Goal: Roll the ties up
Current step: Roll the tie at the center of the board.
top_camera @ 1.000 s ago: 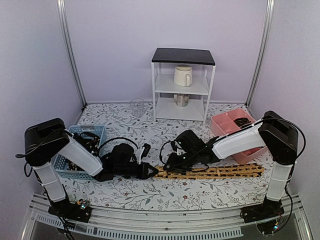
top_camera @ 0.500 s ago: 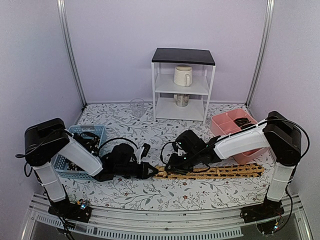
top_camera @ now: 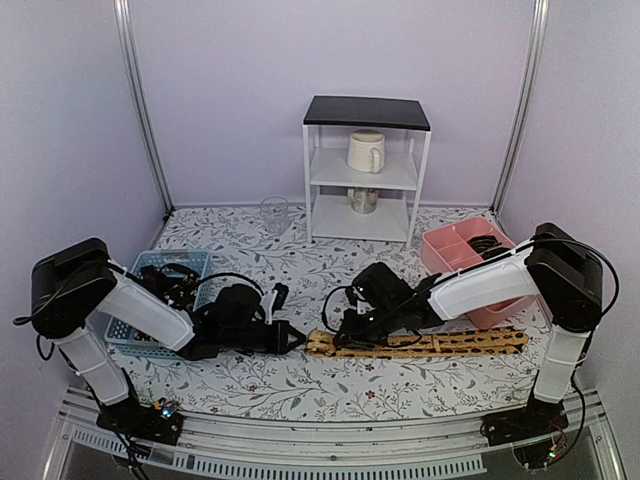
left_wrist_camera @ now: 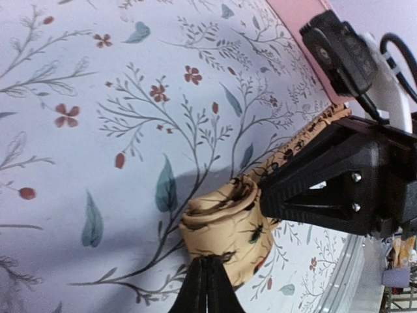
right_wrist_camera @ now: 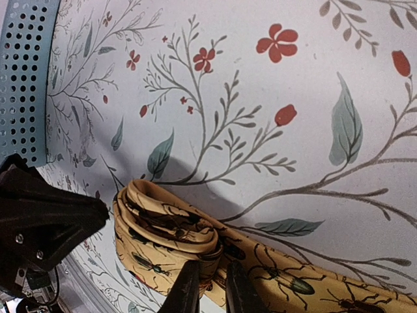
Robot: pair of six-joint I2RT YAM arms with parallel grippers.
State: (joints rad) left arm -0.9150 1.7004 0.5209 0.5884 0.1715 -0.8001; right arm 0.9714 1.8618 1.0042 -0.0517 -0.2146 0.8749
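Note:
A tan-orange tie (top_camera: pixel 440 343) with a dark pattern lies flat along the table's front. Its left end is wound into a small roll (top_camera: pixel 318 343). In the left wrist view the roll (left_wrist_camera: pixel 225 225) sits just past my left gripper (left_wrist_camera: pixel 207 277), whose fingers are pressed together at the roll's near edge. My right gripper (right_wrist_camera: pixel 208 283) is closed on a fold of the tie (right_wrist_camera: pixel 169 228) at the roll's base. Both grippers meet at the roll in the top view, the left gripper (top_camera: pixel 297 340) and the right gripper (top_camera: pixel 345 338). Dark ties (top_camera: pixel 175 285) lie in the basket.
A blue mesh basket (top_camera: pixel 150 262) stands at the left, and a pink divided tray (top_camera: pixel 445 245) at the right holds something dark. A white shelf (top_camera: pixel 365 185) with a mug (top_camera: pixel 366 151) stands at the back, with a glass (top_camera: pixel 274 213) beside it.
My left arm's upper part has swung left and lower while its gripper stays at the roll. The right gripper and the tie have barely moved.

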